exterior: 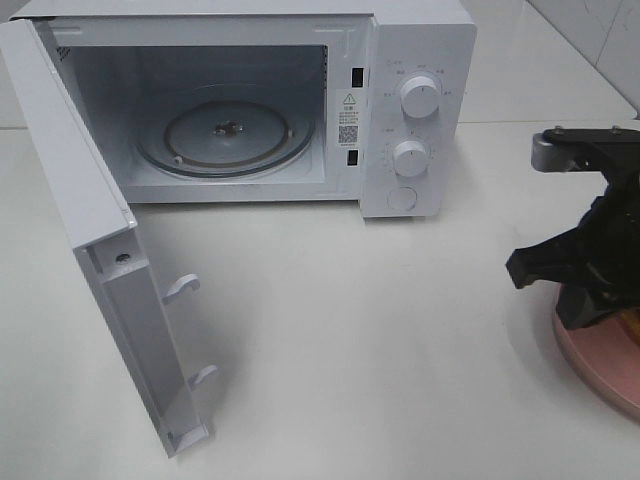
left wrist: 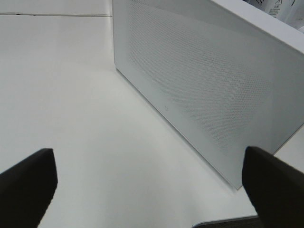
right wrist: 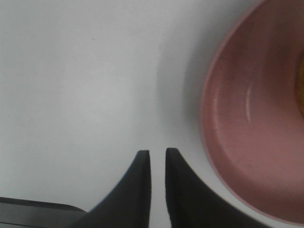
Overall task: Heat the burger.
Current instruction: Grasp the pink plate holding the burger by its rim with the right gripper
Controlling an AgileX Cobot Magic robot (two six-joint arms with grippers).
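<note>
The burger is almost wholly hidden behind my right arm; only a golden-brown sliver shows above the pink plate, and again at the picture's edge in the right wrist view. My right gripper hangs at the plate's left rim at the table's right edge. Its fingers stand a narrow gap apart with nothing between them, beside the plate. My left gripper is wide open and empty, facing the outside of the microwave door.
The white microwave stands at the back with its door swung fully open to the left. The glass turntable inside holds nothing. Two knobs are on its right panel. White tabletop lies between the microwave and the plate.
</note>
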